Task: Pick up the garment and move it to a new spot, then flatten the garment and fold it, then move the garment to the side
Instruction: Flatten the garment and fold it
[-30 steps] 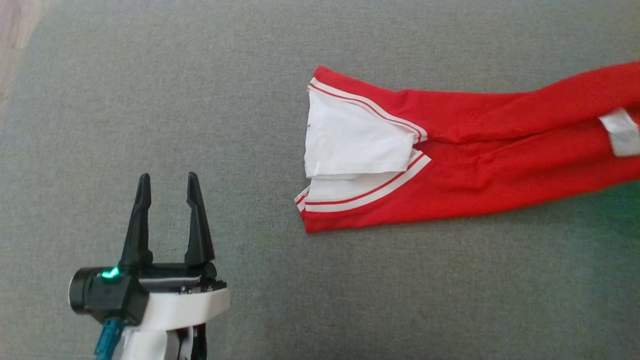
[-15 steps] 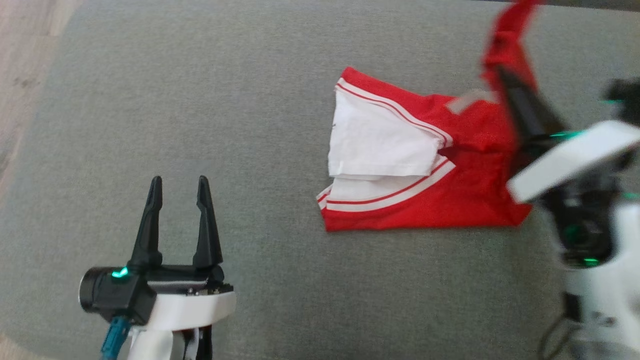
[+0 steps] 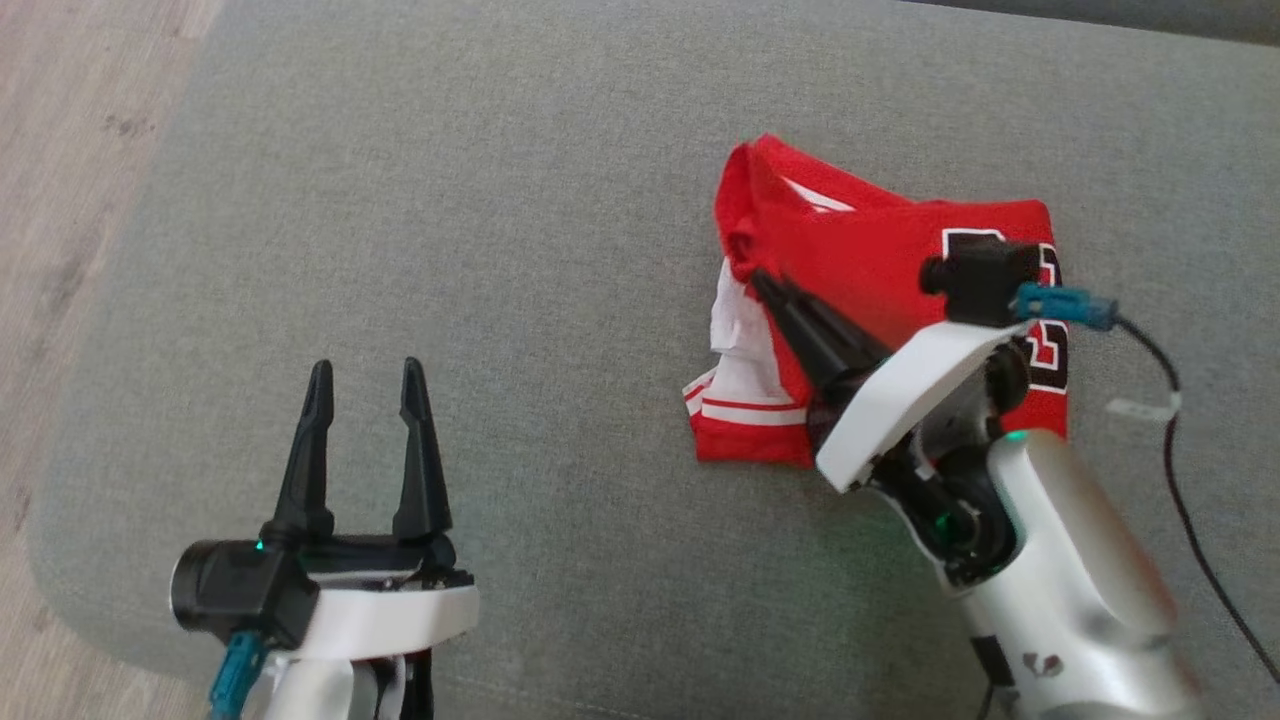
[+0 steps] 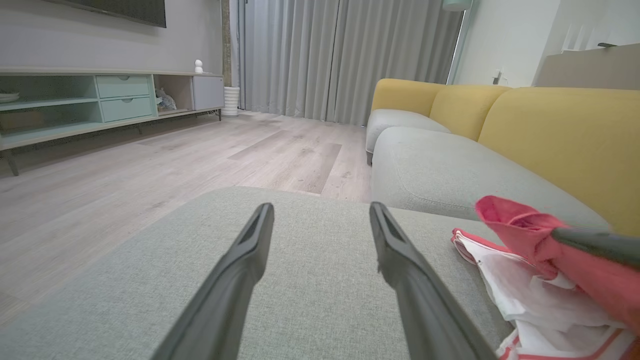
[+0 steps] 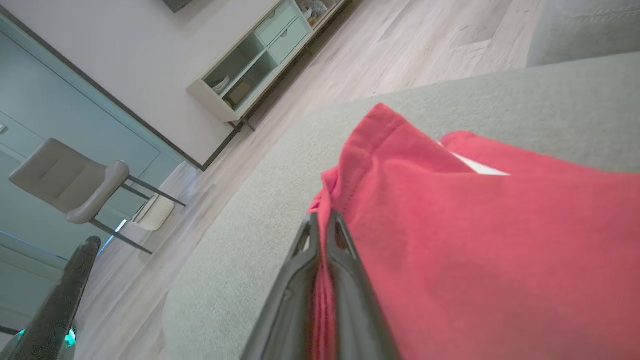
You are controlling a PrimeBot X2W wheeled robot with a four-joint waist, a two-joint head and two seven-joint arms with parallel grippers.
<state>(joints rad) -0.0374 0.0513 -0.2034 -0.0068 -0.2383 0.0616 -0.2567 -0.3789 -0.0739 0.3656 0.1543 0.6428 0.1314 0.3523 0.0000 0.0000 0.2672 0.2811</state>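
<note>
The garment (image 3: 860, 250) is a red jersey with white trim and a white inner layer, lying folded over on the grey cushion (image 3: 500, 200). My right gripper (image 3: 762, 283) is shut on a red edge of it, holding that layer over the rest. In the right wrist view the two fingers pinch red cloth (image 5: 450, 240) between them. In the left wrist view the garment (image 4: 540, 280) lies at the far right. My left gripper (image 3: 365, 375) stands open well to the left of the garment, over bare cushion, nothing between its fingers (image 4: 250, 250).
The cushion's left edge drops to a wooden floor (image 3: 60, 200). A yellow-backed sofa (image 4: 550, 130) with grey seats lies beyond. A low sideboard (image 4: 100, 100) stands by the wall, and a chair (image 5: 75, 185) is across the floor.
My right gripper has carried the garment's long red end leftwards over the white part, folding it into a shorter pile. The head camera has shifted too. The left gripper stays open.
</note>
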